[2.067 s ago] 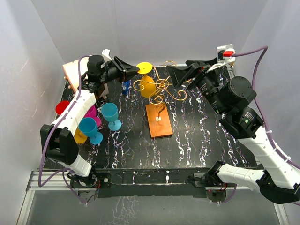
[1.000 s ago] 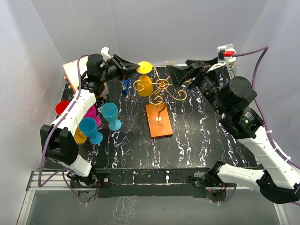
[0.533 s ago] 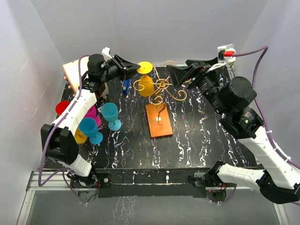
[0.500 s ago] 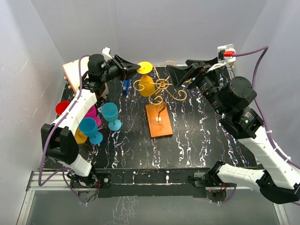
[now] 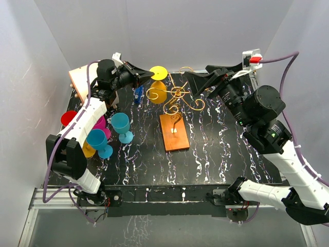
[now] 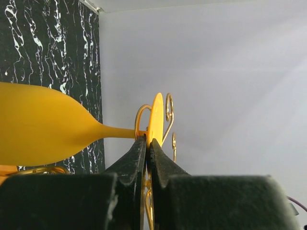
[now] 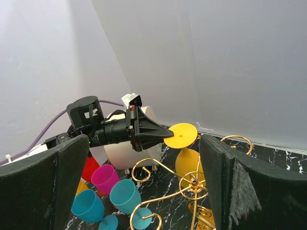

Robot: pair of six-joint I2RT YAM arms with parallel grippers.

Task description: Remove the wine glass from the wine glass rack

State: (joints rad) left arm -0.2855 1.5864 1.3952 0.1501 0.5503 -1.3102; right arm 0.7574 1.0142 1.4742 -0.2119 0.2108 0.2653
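A yellow wine glass (image 5: 159,88) hangs upside down, its round foot (image 5: 158,73) on top. My left gripper (image 5: 146,75) is shut on the foot's edge; the left wrist view shows the fingertips (image 6: 144,143) pinching the foot (image 6: 156,120), the stem and bowl (image 6: 38,124) to the left. The gold wire rack (image 5: 177,94) stands on its orange-brown wooden base (image 5: 174,131); a rack curl (image 6: 168,108) sits right by the foot. My right gripper (image 5: 198,78) is open and empty above the rack's right side. The right wrist view shows the glass (image 7: 185,153) and rack (image 7: 192,182) between its fingers.
Teal (image 5: 122,126), teal (image 5: 97,142), magenta (image 5: 99,124), red (image 5: 68,118) and yellow cups stand left of the rack. A white and brown box (image 5: 82,82) sits at the far left corner. A small blue object (image 5: 138,95) lies left of the rack. White walls close in.
The yellow glass in my left gripper has moved slightly up and back at the rack arm. The right arm has shifted a little to the right and up.
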